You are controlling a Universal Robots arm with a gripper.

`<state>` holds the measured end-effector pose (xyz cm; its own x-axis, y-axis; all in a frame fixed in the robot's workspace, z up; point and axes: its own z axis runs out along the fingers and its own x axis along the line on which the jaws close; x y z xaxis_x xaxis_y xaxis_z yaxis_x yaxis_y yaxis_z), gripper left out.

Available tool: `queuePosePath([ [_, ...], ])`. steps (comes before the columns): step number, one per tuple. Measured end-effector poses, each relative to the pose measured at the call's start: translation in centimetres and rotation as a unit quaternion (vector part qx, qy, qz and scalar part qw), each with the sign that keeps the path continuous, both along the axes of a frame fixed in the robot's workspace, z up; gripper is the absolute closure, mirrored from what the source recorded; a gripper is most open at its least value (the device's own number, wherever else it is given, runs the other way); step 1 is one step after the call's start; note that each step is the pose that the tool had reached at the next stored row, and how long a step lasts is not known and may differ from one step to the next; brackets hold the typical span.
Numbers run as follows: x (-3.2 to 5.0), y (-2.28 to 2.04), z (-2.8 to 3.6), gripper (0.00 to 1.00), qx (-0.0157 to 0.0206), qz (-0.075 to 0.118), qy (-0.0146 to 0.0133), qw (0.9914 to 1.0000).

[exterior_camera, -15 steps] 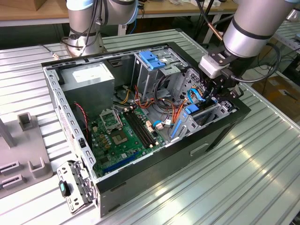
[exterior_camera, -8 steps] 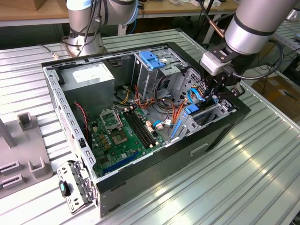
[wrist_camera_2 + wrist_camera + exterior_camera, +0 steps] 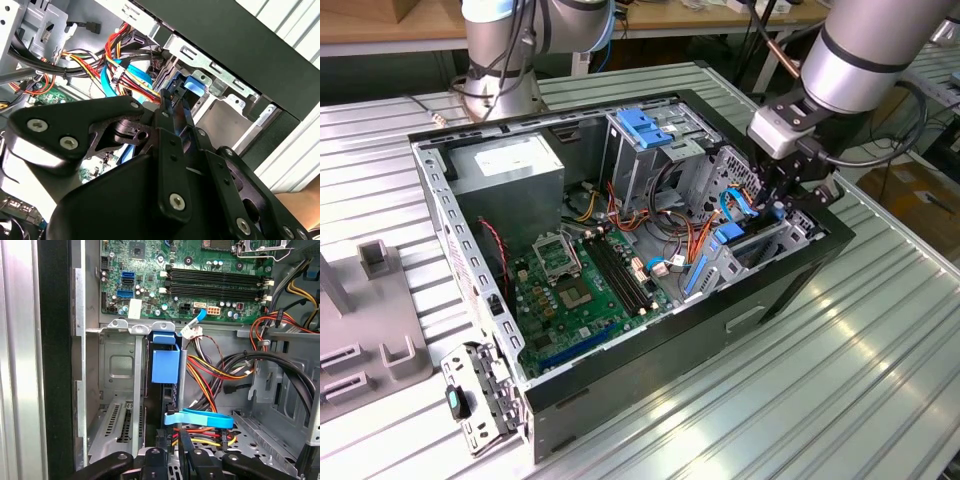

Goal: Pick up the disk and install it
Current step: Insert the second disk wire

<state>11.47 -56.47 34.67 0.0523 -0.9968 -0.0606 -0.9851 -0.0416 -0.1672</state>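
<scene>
Item: the disk (image 3: 165, 367), stood on edge in a slot of the metal drive bay (image 3: 117, 390); its blue plastic frame is presented end-on in the first wrist view, the dark body below it; in the exterior view the bay is found at the corner of the open computer case (image 3: 650, 370) on the exterior view's right, beside the motherboard (image 3: 570, 290)

Gripper (image 3: 169, 100): lowered into that corner; fingers drawn close together, and judged to be pinching the outer end of the disk's frame, though the contact itself is partly hidden by the gripper body

Adjacent: a flat blue data cable (image 3: 205, 418) laid across just beside the fingertips; a bundle of red, yellow and black wires (image 3: 210, 370) near the slot

Step in hand: installation, judged well advanced; the pick-up is done and the disk is entered in its slot; full seating cannot be confirmed

Requirement of the next move, as judged: a straight push along the slot, the disk kept square to the bay walls; the blue cable and loose wires are to be kept out from under the frame
</scene>
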Motion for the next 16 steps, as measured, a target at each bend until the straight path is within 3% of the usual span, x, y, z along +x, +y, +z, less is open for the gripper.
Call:
queuePosePath([
  [8,0.07,0.00,0.29,0.76,-0.0005,0.000,0.0008,1.00000],
  [11,0.19,0.00,0.30,0.76,-0.0021,0.000,0.0075,0.99997],
  [14,0.57,0.01,0.29,0.76,-0.0030,-0.001,0.0195,0.99980],
  [16,0.76,0.01,0.29,0.76,-0.0031,-0.001,0.0253,0.99968],
])
